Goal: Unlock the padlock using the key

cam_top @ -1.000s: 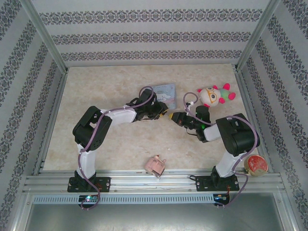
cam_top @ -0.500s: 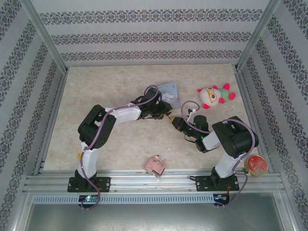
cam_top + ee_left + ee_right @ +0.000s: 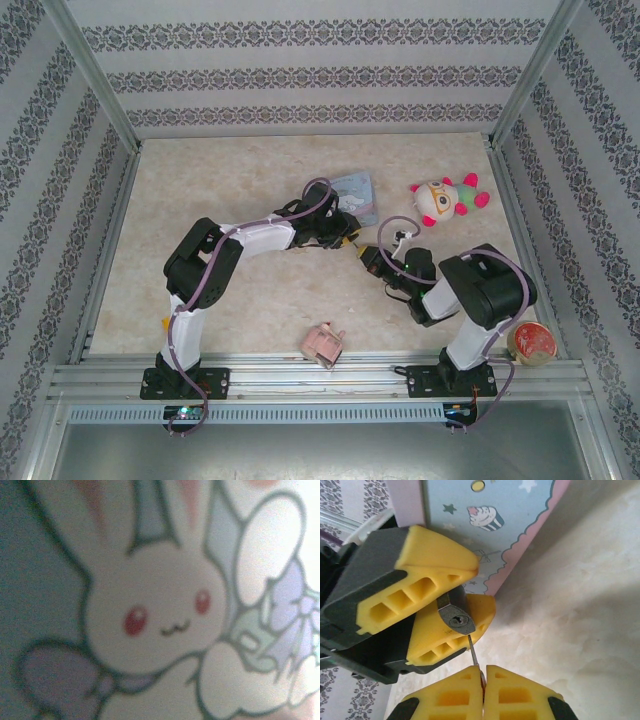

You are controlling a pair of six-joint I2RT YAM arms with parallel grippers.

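In the top view my left gripper point(image 3: 347, 238) is reaching in from the left toward the middle of the table point(image 3: 230, 185), and the pink toy block point(image 3: 323, 345) is lying alone near the bottom edge, well apart from everything else. Through my right wrist camera, the left gripper point(image 3: 472, 592) is filling the left and centre of the frame. Its yellow fingers point(image 3: 427, 555) are standing partly apart and pinching the padlock point(image 3: 456, 619) between them, with the silver keyhole face turning toward the lens. Just below that face, the key point(image 3: 473, 652) is slanting up from the bottom centre. Its tip is reaching the lower edge of the face, beside the keyhole, and I cannot tell whether it is touching. My right gripper point(image 3: 483, 687) is holding its jaws pressed together on the key's lower end. Behind the padlock, in the upper middle, the light-blue cartoon tin point(image 3: 510, 525) is lying flat; my left wrist camera is seeing its rabbit point(image 3: 150, 610) up close and blurred. Further right in the top view, the plush toy point(image 3: 445, 200) is lying near the right wall, and a round tin point(image 3: 533, 342) is sitting at the lower right.
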